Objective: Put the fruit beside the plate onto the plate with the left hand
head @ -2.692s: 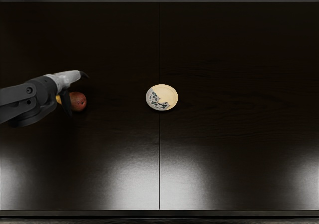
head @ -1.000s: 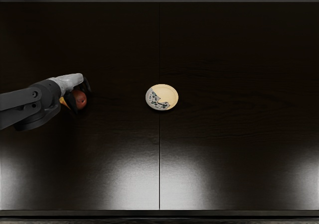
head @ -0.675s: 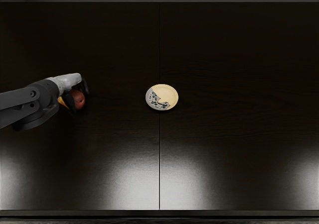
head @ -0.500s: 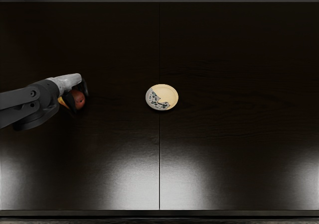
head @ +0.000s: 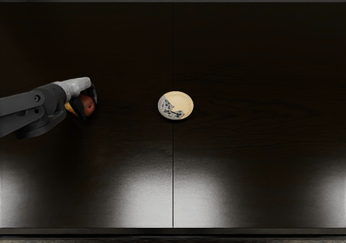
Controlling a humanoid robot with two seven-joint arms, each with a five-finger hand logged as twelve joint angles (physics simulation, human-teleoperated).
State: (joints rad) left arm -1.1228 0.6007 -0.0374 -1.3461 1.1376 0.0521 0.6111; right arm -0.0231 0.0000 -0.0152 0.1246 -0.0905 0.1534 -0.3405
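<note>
A small red and yellow fruit (head: 86,105) sits at the left of the dark table, mostly wrapped by my left hand (head: 82,100), whose dark fingers curl over and around it. The arm reaches in from the left edge. A cream plate (head: 175,105) with a dark blue pattern lies near the table's middle, well to the right of the fruit and apart from it. Whether the fruit is off the table surface I cannot tell. The right arm does not show.
A thin seam (head: 173,146) runs down the dark glossy table (head: 243,162) through the plate's position. Bright light patches reflect near the front edge.
The left hand has closed its fingers around the fruit and risen slightly with it. The plate has not moved.
</note>
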